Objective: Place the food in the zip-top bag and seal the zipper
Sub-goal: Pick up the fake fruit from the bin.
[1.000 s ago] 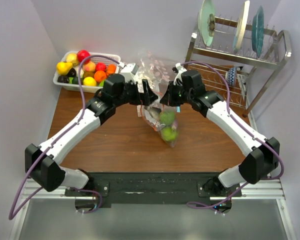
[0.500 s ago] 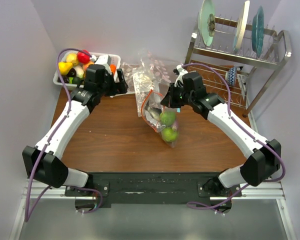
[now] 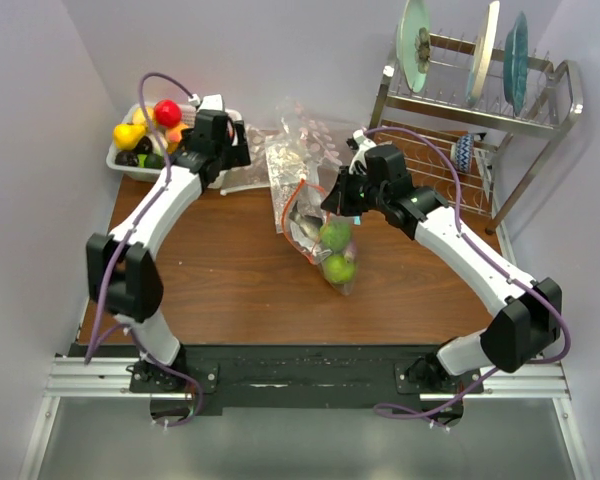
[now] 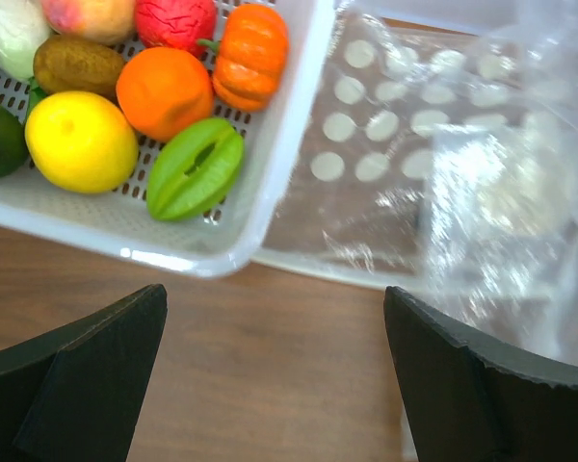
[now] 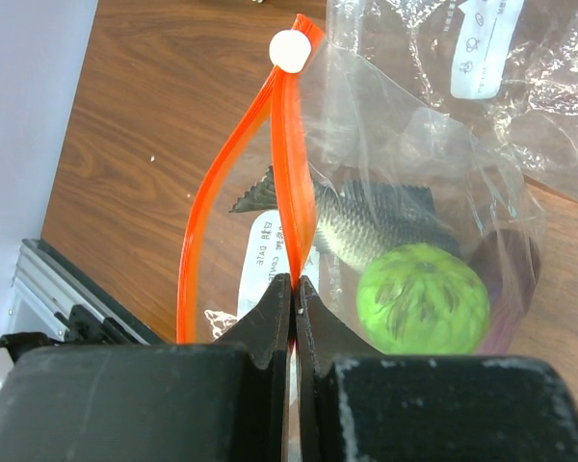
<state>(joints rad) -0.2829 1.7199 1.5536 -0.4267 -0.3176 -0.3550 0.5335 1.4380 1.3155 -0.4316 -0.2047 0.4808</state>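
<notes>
Orange-red zipper (image 5: 284,173) unsealed, clamped by my right gripper (image 5: 294,289); zip-top bag (image 5: 414,164) part-filled; left gripper (image 4: 275,318) gapes empty at back-left-corner basket (image 4: 279,164).

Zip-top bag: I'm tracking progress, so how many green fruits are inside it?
2. One green fruit sits in the zip-top bag beside the right gripper; the second green fruit lies nearer the bag's bottom. More may hide under crinkled plastic.

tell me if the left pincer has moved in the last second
Yes. In the top view the left pincer swung left and farther back, from the mouth of the zip-top bag to the white fruit basket.
</notes>
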